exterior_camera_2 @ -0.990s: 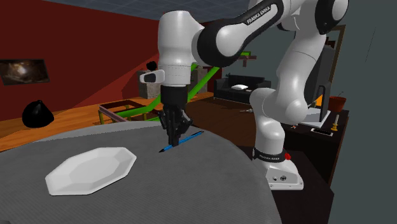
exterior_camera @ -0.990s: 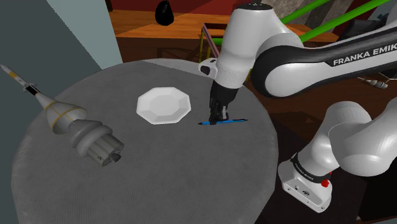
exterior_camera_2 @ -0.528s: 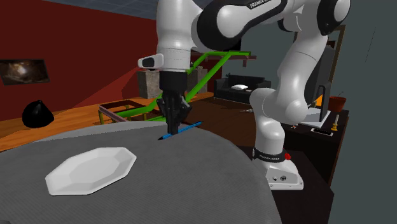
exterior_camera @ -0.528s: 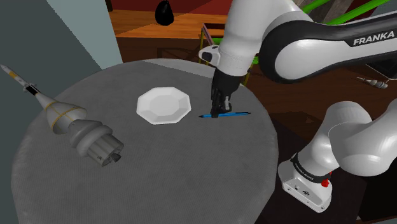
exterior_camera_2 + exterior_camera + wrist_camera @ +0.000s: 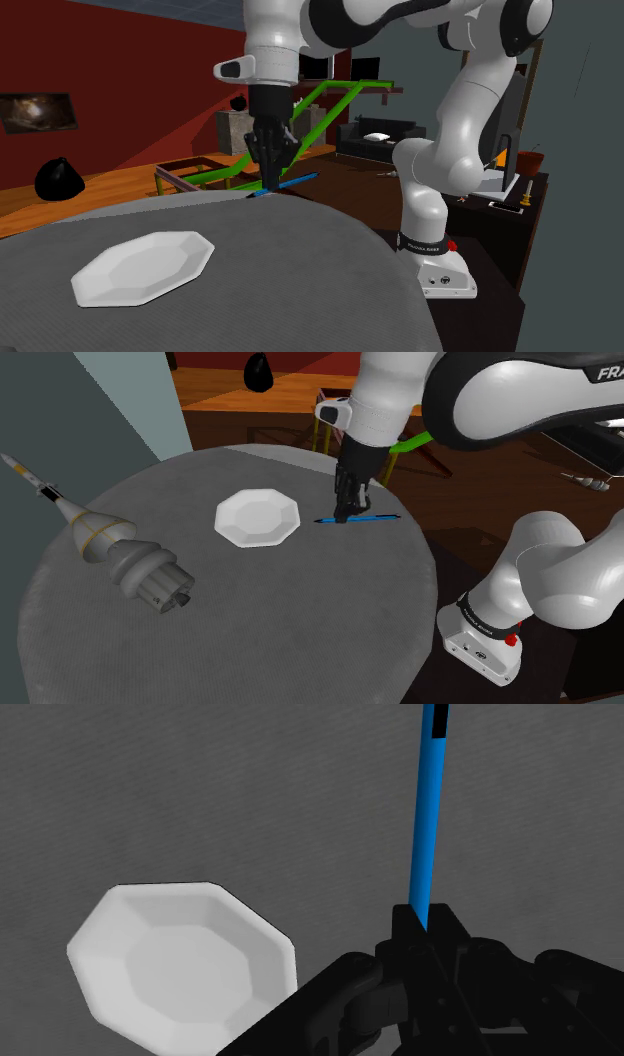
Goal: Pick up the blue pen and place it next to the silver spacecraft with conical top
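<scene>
- Round grey counter (image 5: 300,642), bearing plate and spacecraft.
- White Franka arm (image 5: 395,387), reaching from the stand at the shoulder view's lower right over the counter's far side.
- Silver spacecraft (image 5: 120,552) with conical top, lying on its side near the counter's edge at the shoulder view's left.
- White octagonal plate (image 5: 258,517), flat on the counter, between spacecraft and pen.
- Black fingers (image 5: 443,936), pointing down, drawn narrow and clasping the pen nearer one end.
- Blue pen (image 5: 372,518), roughly level, held just above the counter beside the plate, well apart from the spacecraft.
</scene>
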